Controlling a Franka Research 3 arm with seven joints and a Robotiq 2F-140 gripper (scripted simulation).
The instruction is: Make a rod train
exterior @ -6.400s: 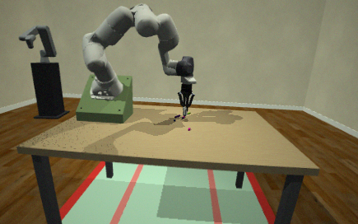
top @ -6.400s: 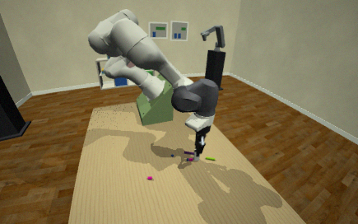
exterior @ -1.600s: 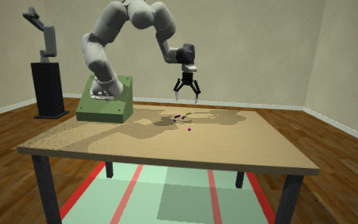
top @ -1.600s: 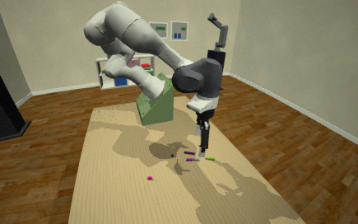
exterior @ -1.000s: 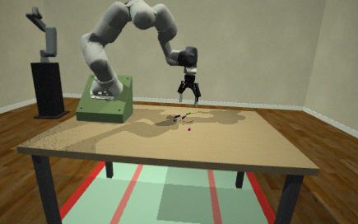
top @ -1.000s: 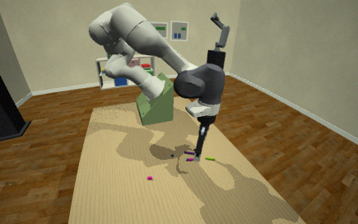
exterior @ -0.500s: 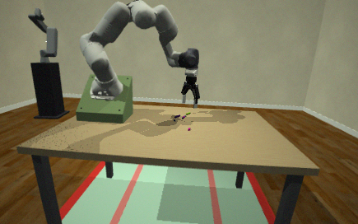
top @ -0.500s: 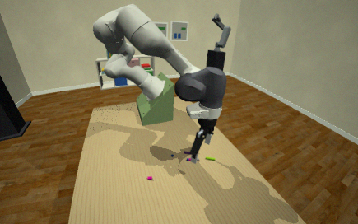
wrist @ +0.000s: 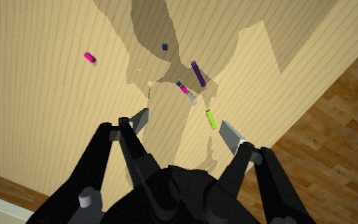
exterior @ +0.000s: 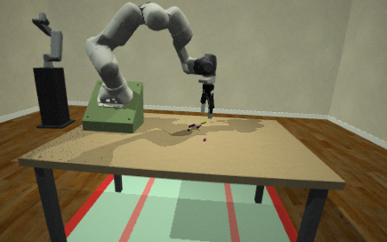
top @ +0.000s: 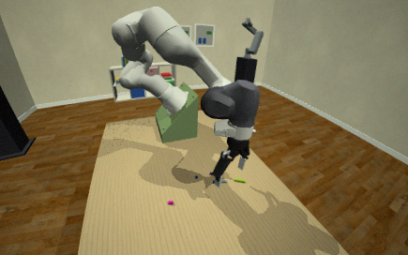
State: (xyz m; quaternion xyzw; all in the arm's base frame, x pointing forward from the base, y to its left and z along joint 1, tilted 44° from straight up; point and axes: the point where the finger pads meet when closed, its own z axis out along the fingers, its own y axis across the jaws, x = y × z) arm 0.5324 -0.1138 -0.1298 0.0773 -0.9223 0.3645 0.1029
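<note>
I have the gripper (wrist: 185, 126) wide open and empty above the table (wrist: 40, 110), the blue-magenta-grey train (wrist: 185, 91) apparently laid beside the purple rod (wrist: 198, 74), so next I'd judge its gaps and the lime rod's (wrist: 211, 119) clearance

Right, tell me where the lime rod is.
In the wrist view the lime rod lies flat on the table, just ahead of the open hand near its right finger, below the purple rod and apart from the short blue-magenta-grey line.
</note>
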